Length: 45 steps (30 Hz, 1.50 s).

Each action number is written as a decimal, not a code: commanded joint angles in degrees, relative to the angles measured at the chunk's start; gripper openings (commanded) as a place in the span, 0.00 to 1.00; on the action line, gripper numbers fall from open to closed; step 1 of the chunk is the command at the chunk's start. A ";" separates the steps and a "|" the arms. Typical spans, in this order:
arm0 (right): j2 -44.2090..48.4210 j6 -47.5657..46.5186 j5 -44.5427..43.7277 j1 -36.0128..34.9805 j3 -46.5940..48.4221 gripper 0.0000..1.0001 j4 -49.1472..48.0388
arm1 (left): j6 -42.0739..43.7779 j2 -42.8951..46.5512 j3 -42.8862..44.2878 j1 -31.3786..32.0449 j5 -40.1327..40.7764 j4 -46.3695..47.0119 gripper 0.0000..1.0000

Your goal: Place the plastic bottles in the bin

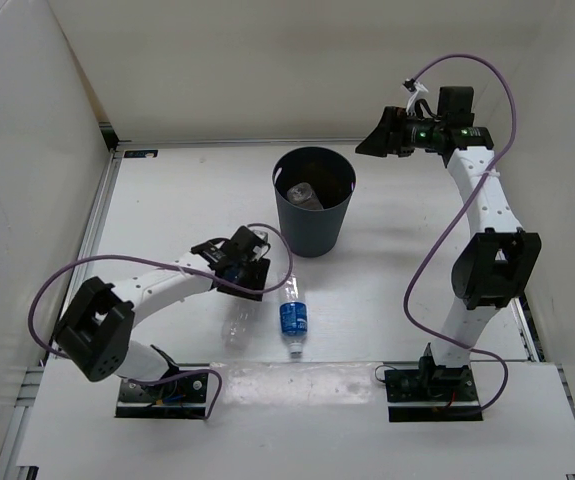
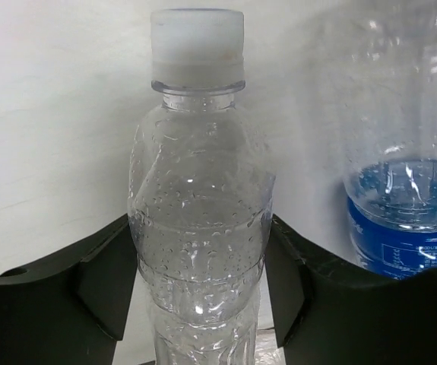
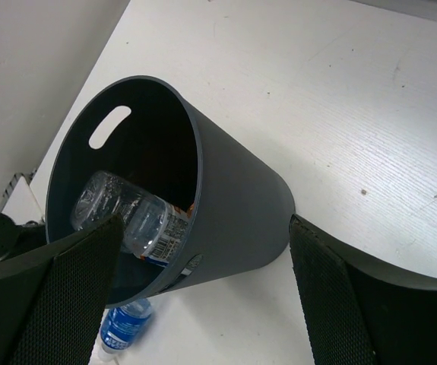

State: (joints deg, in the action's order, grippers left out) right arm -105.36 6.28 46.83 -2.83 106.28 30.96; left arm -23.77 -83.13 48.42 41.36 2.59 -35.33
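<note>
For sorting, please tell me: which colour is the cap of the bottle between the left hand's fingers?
White, on the bottle; clearest in the left wrist view.

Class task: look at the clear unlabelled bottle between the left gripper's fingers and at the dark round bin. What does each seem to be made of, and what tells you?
The clear unlabelled bottle looks like thin glossy transparent plastic: see-through dented walls, droplets inside, matte white cap. The dark grey round bin looks like smooth, moulded, semi-matte plastic: thin even wall, cut-out handle slot, soft sheen.

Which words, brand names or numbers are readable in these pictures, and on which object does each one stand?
No text can be read.
Blue-label bottle: small white print on the label, too blurred to read.
Bottle inside the bin: label with a barcode and fine print, too small to read.
Plain clear bottle, bin: no text visible.
</note>
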 commanded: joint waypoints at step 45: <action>0.34 2.94 0.72 9.86 2.79 0.90 0.77 | 6.54 -29.98 70.42 -6.12 -3.64 31.29 0.54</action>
State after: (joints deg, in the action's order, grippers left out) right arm -105.38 9.04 46.63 6.42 105.75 31.03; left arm -16.19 -114.89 120.20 33.23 0.69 -6.90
